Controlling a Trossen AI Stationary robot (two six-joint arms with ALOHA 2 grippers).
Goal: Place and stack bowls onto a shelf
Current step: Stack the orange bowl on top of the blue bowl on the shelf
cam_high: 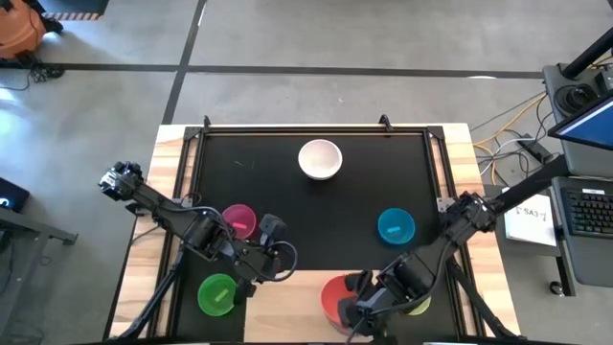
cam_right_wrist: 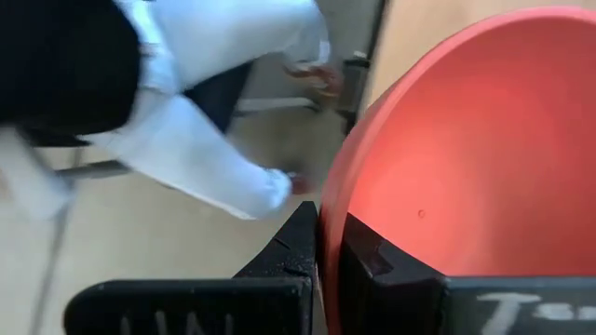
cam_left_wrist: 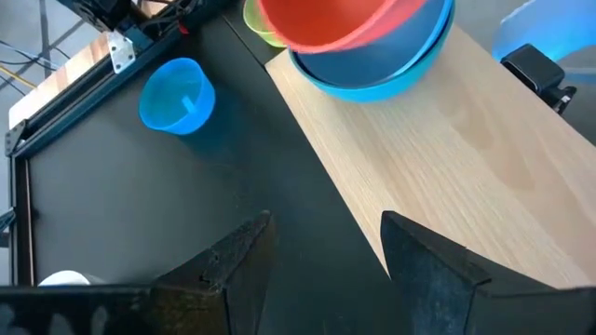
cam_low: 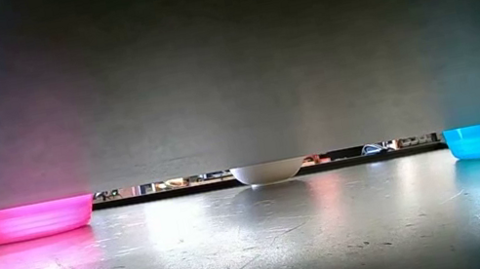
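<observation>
Right wrist view: glossy red bowl [cam_right_wrist: 466,140]

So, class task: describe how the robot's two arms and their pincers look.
Both arms are dark, jointed tubes with black cables looped alongside. The left pincer has two broad, matt black angular fingers. The right pincer has black fingers too, with white handwritten lettering on its body.

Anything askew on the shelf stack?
Yes: the red bowl is held tilted and off-centre above the blue bowl on the shelf, not nested flat. The right gripper is shut on its rim.
</observation>
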